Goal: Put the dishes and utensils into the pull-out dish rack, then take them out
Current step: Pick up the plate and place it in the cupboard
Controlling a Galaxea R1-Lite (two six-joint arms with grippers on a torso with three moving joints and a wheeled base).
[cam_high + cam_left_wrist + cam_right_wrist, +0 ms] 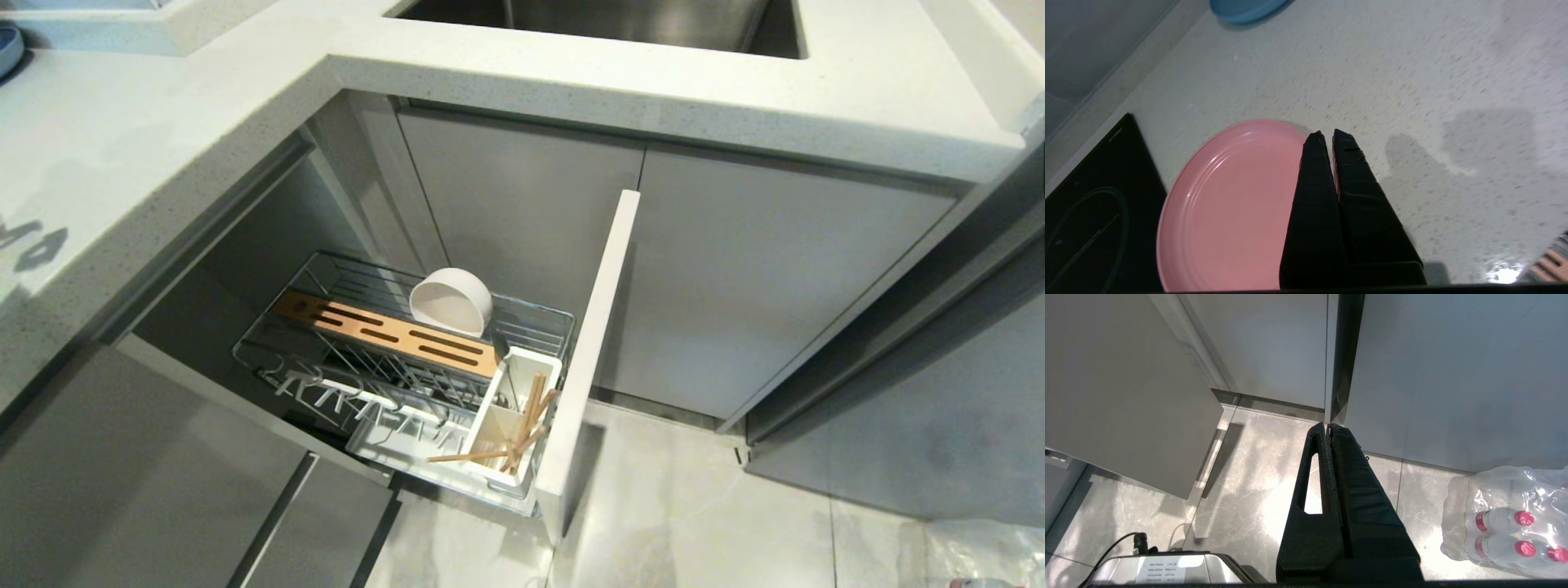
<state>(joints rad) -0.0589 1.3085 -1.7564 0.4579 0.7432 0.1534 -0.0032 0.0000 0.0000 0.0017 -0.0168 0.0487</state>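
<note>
The bowl (451, 300) sits tilted at the pull-out dish rack's (522, 314) back edge, the chopsticks (522, 429) in its corner cup. The left end effector (1327, 136) hangs closed and empty over the table (1412, 81), touching nothing. It should open before descending to the bowl's rim. The right end effector (1328, 428) is parked closed.

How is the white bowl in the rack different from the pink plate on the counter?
The bowl is off-white and deep; the pink plate is pink and shallow. The bowl stands tipped on its edge in the wire dish rack, while the pink plate lies flat on the speckled countertop. The shut left gripper hangs just over the pink plate's rim; no gripper is near the bowl. Both are round, plain and empty.
</note>
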